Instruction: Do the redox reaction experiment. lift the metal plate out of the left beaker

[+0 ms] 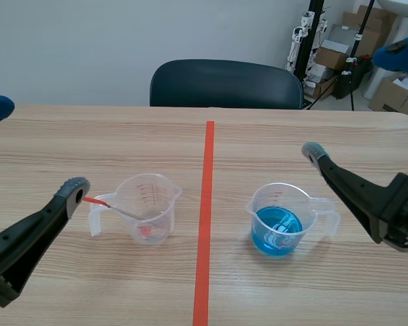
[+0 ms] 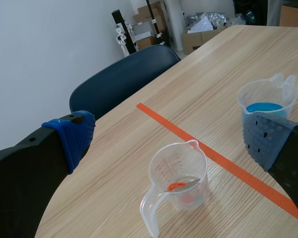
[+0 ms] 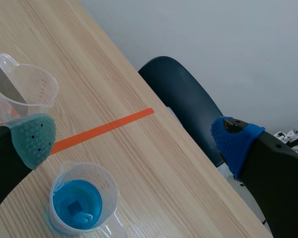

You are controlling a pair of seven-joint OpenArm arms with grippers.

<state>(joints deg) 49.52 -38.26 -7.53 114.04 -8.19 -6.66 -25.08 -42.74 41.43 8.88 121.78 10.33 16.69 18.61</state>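
The left beaker (image 1: 148, 207) is clear and holds a thin metal plate (image 1: 119, 209) that leans out over its handle side, its upper end tipped red. In the left wrist view the plate (image 2: 183, 186) rests inside this beaker (image 2: 179, 173), just ahead of and below my open left gripper (image 2: 169, 139). In the scene view one finger of the left gripper (image 1: 34, 149) is close beside the plate's red end, apart from it. The right beaker (image 1: 279, 221) holds blue liquid. My right gripper (image 1: 357, 102) hangs open above and right of it, holding nothing.
An orange-red tape line (image 1: 205, 217) runs down the table between the beakers. A dark chair (image 1: 224, 83) stands at the far edge, with boxes and stands (image 1: 340, 54) behind it at the right. In the right wrist view the blue beaker (image 3: 82, 203) lies under the gripper.
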